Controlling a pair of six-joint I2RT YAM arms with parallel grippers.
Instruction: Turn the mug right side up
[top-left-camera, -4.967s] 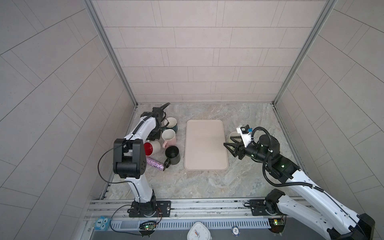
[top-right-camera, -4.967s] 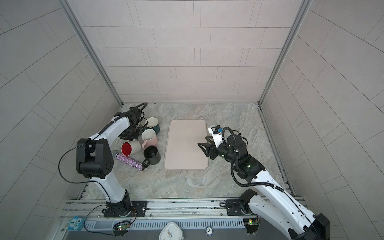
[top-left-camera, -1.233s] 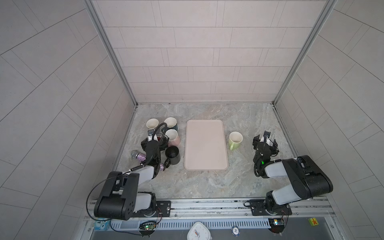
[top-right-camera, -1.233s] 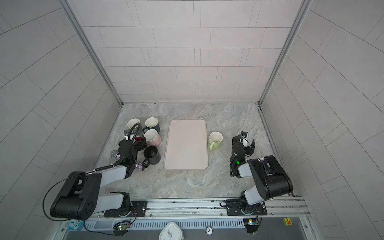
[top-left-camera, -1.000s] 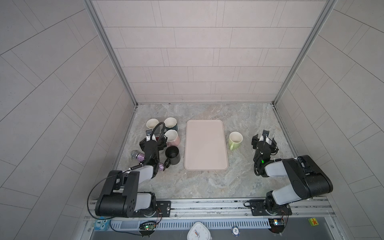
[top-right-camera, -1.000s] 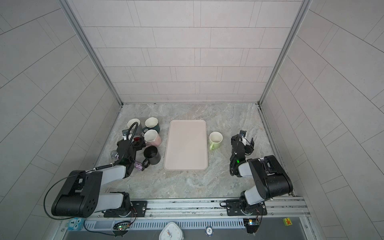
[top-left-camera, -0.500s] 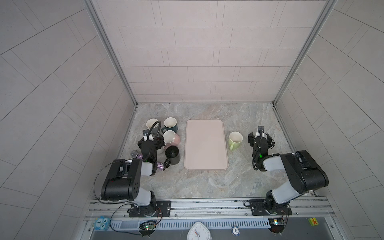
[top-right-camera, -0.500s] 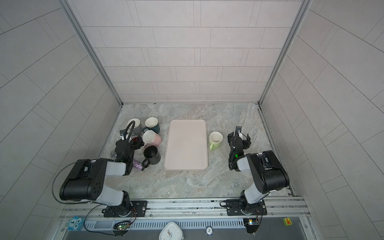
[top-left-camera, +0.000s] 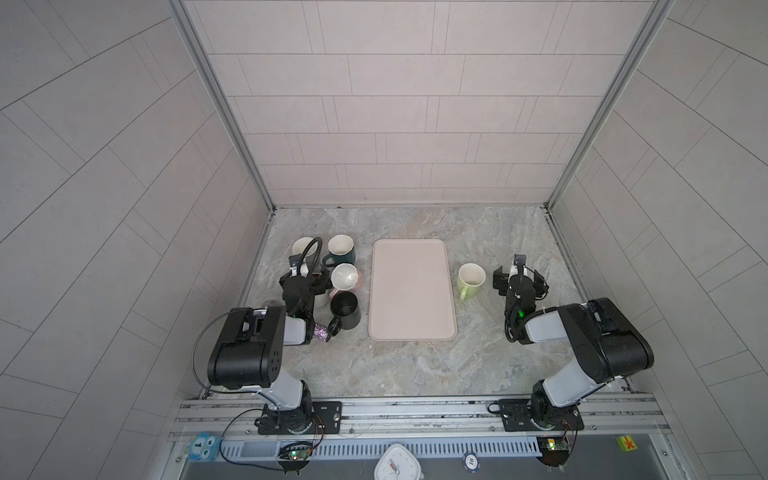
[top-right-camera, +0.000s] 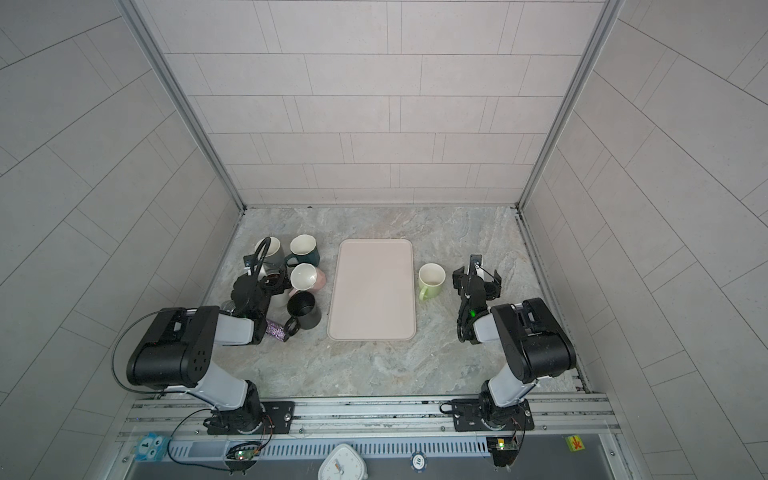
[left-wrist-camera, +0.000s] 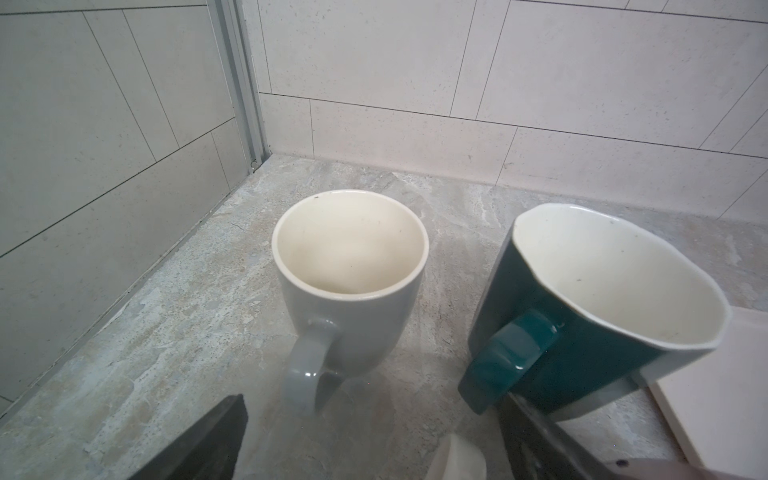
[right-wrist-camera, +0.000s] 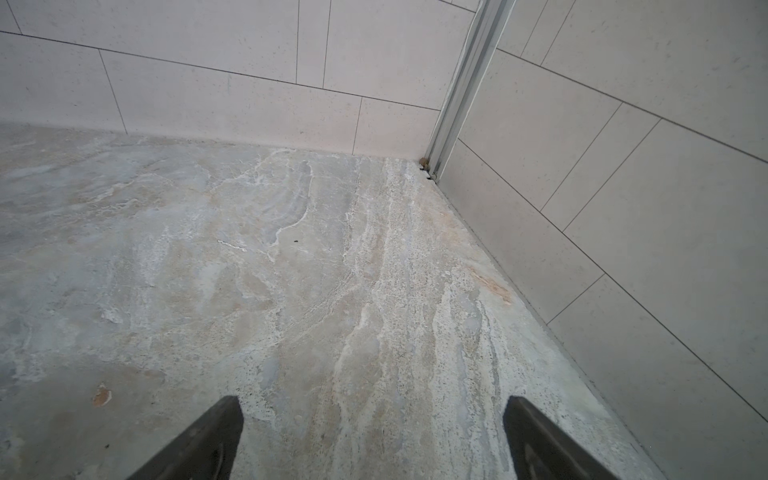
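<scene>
The light green mug (top-left-camera: 471, 279) (top-right-camera: 431, 280) stands upright on the stone floor just right of the tray, mouth up, with its handle toward the near side. In both top views my right gripper (top-left-camera: 518, 276) (top-right-camera: 476, 277) sits a short way to the mug's right, open and empty. In the right wrist view only bare floor lies between its fingertips (right-wrist-camera: 208, 436). My left gripper (top-left-camera: 308, 279) (top-right-camera: 266, 281) is open over the cluster of mugs on the left. In the left wrist view it (left-wrist-camera: 374, 436) faces a grey mug (left-wrist-camera: 349, 270) and holds nothing.
A pale pink tray (top-left-camera: 409, 291) lies mid-floor. Left of it stand a grey mug (top-left-camera: 302, 248), a teal mug (top-left-camera: 340, 249) (left-wrist-camera: 582, 299), a pink mug (top-left-camera: 345, 277), a black mug (top-left-camera: 345, 308) and a glitter tumbler (top-left-camera: 321, 332). Tiled walls close three sides.
Both arms were already folded back toward their bases, and both grippers have shifted only slightly. The right jaws opened a little wider. The green mug has not moved.
</scene>
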